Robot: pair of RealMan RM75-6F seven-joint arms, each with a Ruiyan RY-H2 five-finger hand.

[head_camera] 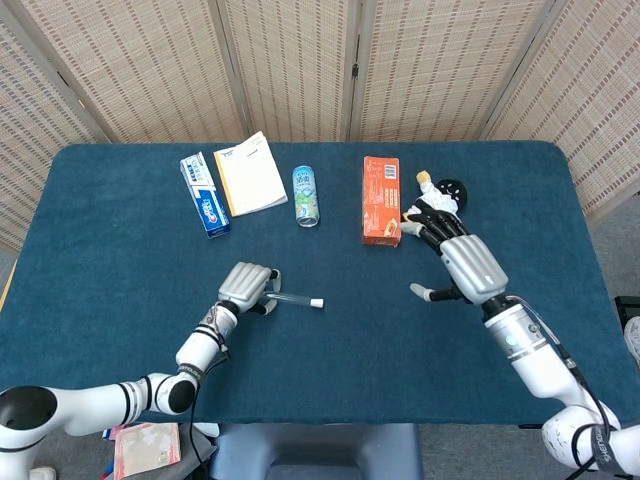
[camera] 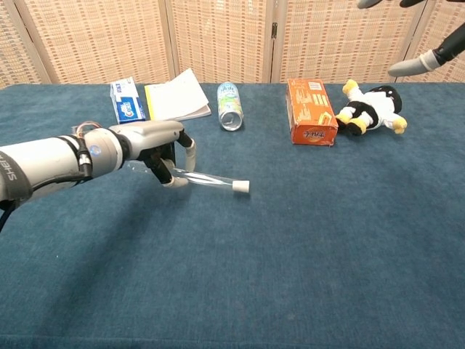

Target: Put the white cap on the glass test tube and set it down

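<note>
We see the left hand (head_camera: 246,285) low over the blue tabletop (head_camera: 120,250), its fingers (camera: 174,179) curled around the middle of the glass test tube (camera: 211,180). The tube lies almost level and points toward the right side, with the white cap (camera: 241,187) already on its far end. In the chest view the capped end looks very close to the cloth, but we cannot tell if it touches.

The right hand (head_camera: 462,262) is well apart from the tube, on the right side of the tabletop. Its fingers are spread wide and it holds nothing. In the chest view only some of its fingertips (camera: 405,67) show at the upper right edge.

Along the back of the tabletop we see a row of other things. There is a toothpaste box (head_camera: 204,194), then just beside it a notepad (head_camera: 250,173), then a small bottle (head_camera: 306,195) lying on its side. Further right an orange box (head_camera: 381,199) lies flat, and near it a penguin toy (camera: 372,109). In the head view the right hand partly covers this toy.
</note>
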